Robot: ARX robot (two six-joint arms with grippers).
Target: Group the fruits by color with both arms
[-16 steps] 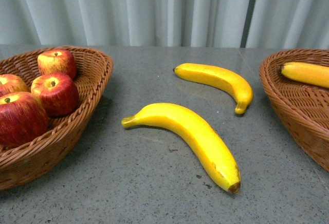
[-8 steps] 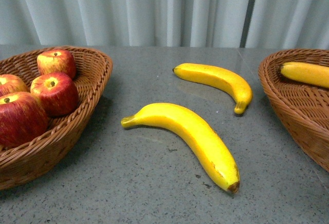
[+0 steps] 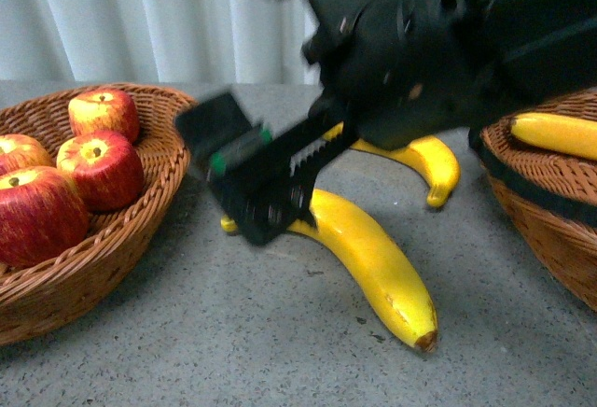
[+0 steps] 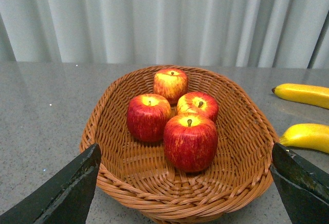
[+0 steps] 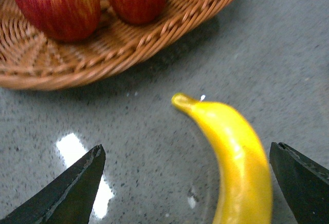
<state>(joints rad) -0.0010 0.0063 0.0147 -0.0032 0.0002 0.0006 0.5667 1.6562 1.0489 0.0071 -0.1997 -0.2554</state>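
The nearer banana lies loose on the tabletop, about midway between the left and right edges. Its long axis runs diagonally, from a stem end close to the left basket to a brown tip pointing at the near edge. The right gripper hangs over that stem end with its jaws spread wide and nothing in them. In the right wrist view the fruit runs roughly lengthwise between the jaws, sitting closer to one finger than the other. That lie suits a straight closing, I judge, once the gripper is centred and lowered. The right arm is clearly the nearer one.

The left gripper faces the left basket, also spread and empty. A second banana lies farther back, mostly hidden by the arm.

The left basket, by the left edge, holds four apples. The right basket, by the right edge, holds one banana.
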